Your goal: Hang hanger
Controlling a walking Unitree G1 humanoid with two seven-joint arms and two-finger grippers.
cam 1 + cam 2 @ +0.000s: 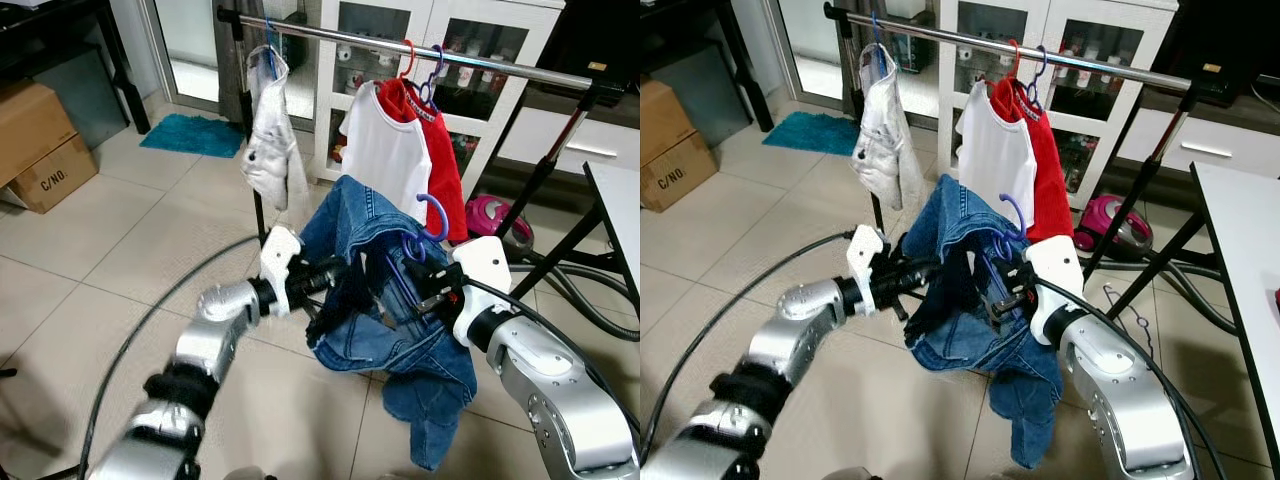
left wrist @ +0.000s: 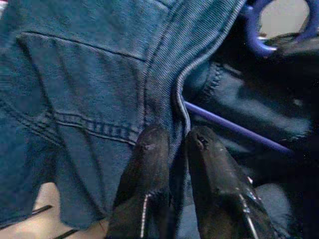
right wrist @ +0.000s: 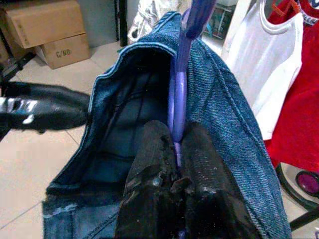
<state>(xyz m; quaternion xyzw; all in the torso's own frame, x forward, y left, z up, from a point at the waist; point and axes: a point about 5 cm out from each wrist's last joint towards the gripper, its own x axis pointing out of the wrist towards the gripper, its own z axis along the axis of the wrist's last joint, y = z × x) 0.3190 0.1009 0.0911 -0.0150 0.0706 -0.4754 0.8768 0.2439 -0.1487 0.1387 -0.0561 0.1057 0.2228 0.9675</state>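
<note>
My right claw point(image 3: 177, 149) clamps purple hanger point(image 3: 178, 99) below rail point(image 1: 420, 48); left claw point(image 2: 174, 149) is at jeans point(image 1: 370, 230) waistband. Risk: jeans slipping off hanger during lift.

A metal clothes rail point(image 1: 430, 52) runs across the far side, carrying a pale grey garment point(image 1: 270, 140) at its left and a white T-shirt point(image 1: 385, 155) and red shirt point(image 1: 440, 165) further right. The tiled floor point(image 1: 130, 240) bears cardboard boxes point(image 1: 40, 145) far left, a teal mat point(image 1: 195, 133), and a pink vacuum cleaner point(image 1: 492, 218) far right.
</note>
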